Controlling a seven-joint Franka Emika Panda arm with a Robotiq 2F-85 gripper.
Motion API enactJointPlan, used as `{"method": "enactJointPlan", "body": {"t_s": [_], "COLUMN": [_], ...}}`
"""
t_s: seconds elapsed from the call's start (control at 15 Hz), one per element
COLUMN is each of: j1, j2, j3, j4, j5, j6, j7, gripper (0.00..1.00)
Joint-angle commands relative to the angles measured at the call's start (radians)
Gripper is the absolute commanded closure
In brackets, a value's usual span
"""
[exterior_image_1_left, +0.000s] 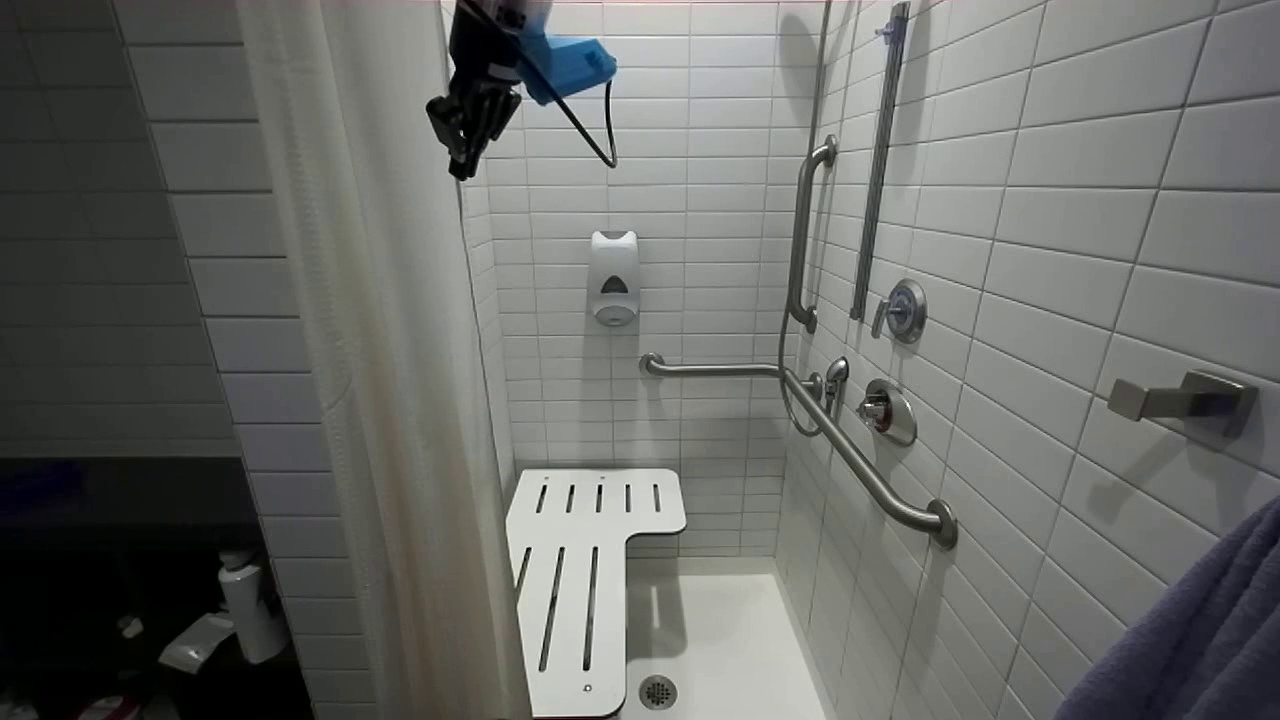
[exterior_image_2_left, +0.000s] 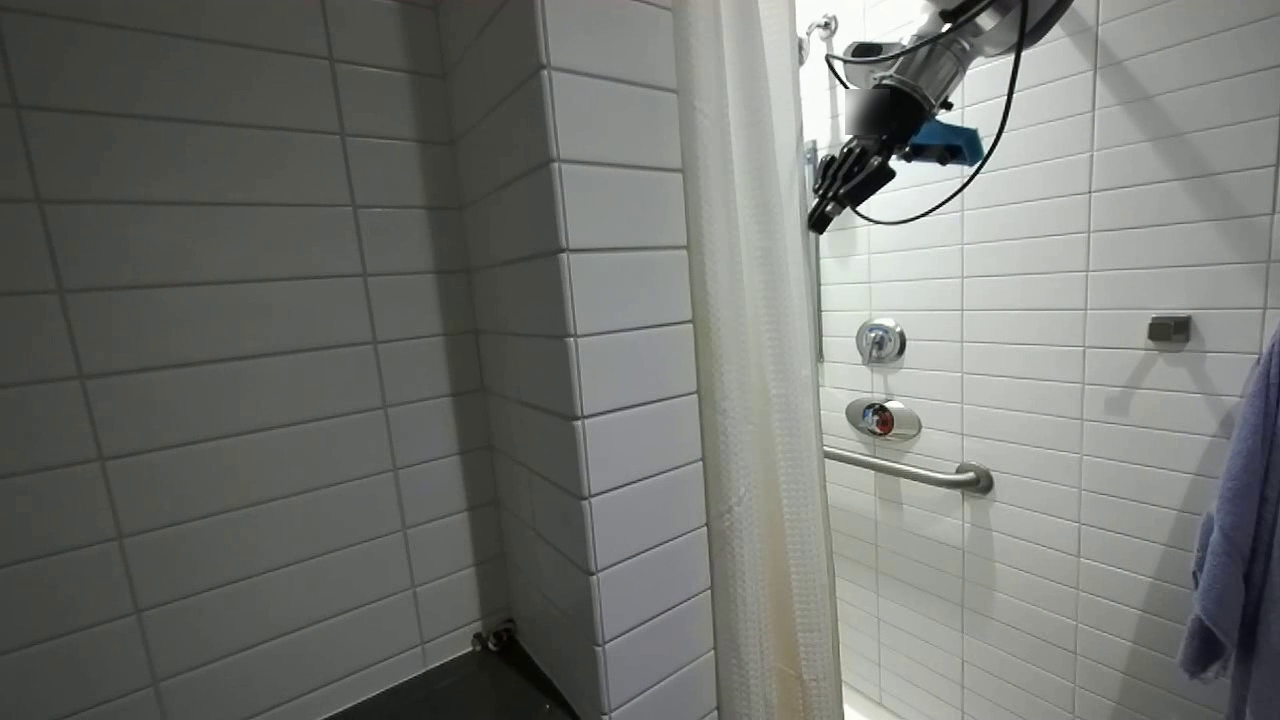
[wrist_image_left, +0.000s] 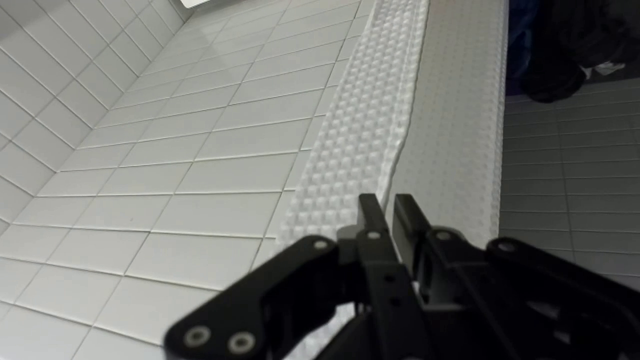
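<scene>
Shower curtain (wrist_image_left: 430, 120) extends toward 12 o'clock from hand (wrist_image_left: 387, 204) in wrist view; hand slightly spread, narrow gap.

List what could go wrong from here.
The claw stands only slightly open over the curtain in the wrist view, so a grab might catch little or nothing.
The curtain is hanging fabric, so a nudge could swing it away.
In an exterior view, the cable hangs in a loop off the arm, and might snag if the arm swings.
</scene>
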Motion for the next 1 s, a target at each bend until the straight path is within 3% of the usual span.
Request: {"method": "enactJointPlan", "body": {"t_s": [0.0,0.53,0.93], "j1": [-0.019,-0.019,-0.017], "j2": [-0.020,-0.006,0.004], "j3": [0.024,0.023,0.024], "j4": [-0.025,-0.027,0.008], "j5": [-0.009,-0.005,-0.003], "j6": [0.025,0.025,0.011], "j7": [-0.002,-0.010,-0.006], "gripper": [0.55,0.02,0.00]}}
